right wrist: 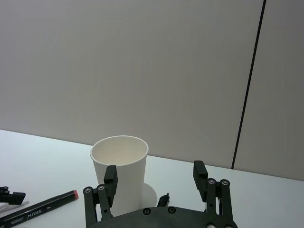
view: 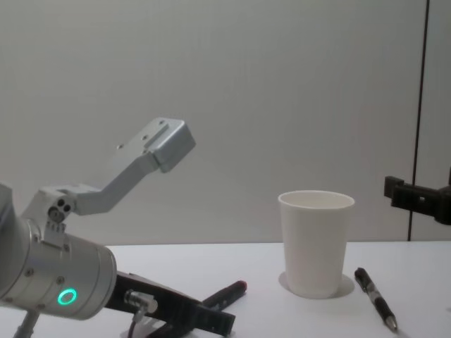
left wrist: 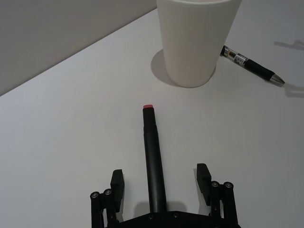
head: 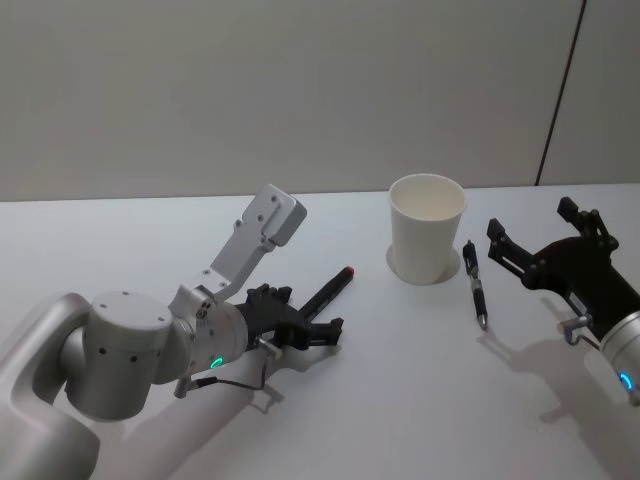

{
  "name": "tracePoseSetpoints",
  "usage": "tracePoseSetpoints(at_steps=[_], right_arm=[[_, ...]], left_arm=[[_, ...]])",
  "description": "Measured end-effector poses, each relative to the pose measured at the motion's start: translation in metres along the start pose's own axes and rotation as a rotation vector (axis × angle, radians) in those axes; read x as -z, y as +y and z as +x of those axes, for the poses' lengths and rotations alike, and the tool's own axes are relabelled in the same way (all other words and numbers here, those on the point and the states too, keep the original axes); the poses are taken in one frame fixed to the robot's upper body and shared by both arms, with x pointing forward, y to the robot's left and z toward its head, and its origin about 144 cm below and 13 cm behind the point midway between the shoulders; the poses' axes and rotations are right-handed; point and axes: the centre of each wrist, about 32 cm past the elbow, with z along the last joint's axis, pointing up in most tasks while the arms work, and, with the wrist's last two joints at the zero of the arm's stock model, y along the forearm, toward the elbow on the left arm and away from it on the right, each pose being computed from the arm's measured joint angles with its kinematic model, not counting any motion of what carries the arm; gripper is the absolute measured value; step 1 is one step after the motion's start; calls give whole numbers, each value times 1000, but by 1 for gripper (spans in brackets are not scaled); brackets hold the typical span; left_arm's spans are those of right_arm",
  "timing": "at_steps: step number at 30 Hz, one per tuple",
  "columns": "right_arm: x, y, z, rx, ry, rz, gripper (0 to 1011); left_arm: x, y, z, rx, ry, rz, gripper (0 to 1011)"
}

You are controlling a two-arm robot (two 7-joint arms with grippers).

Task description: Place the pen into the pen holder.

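We are seeing the pen [head: 328, 292] lying on the table [head: 120, 230], its red end pointing toward the pen holder [head: 427, 225] nearby. Our left gripper [head: 305, 325] is straddling its rear, jaws spread. Our right gripper [head: 535, 225] is hovering, jaws parted, beyond the click pen [head: 475, 283].

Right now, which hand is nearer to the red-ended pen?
Left. The left hand straddles the pen, fingers open either side; the right hand hangs open beyond the pen holder and the click pen.

white table [head: 120, 230] before a plain grey wall [head: 250, 90] (one dark vertical seam [head: 559, 95])
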Motion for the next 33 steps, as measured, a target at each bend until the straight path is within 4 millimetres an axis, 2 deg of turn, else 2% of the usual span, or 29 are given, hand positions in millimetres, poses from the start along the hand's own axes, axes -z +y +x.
tracePoseSetpoints(at_steps=[4,10,11,12,15,20,21,22,24,26,33], right_arm=[[0,0,0,0,0,0,1002],[0,0,0,0,0,0,1002],[0,0,0,0,0,0,1001],[0,0,0,0,0,0,1002],[0,0,0,0,0,0,1002],[0,0,0,0,0,0,1002],[0,0,0,0,0,0,1002],[0,0,0,0,0,0,1002],[0,0,0,0,0,0,1002],[0,0,0,0,0,0,1001],[0,0,0,0,0,0,1002]], left_arm=[[0,0,0,-1,3,0,923],[0,0,0,-3,5,1,716],[0,0,0,-3,6,1,716],[0,0,0,-3,6,1,656],[0,0,0,-3,7,1,595],[0,-1,0,-4,8,2,394],[0,-1,0,-3,8,2,394],[0,-1,0,-3,8,2,334],[0,-1,0,-3,8,2,304],[0,-1,0,-3,9,2,200],[0,-1,0,-4,9,2,177]])
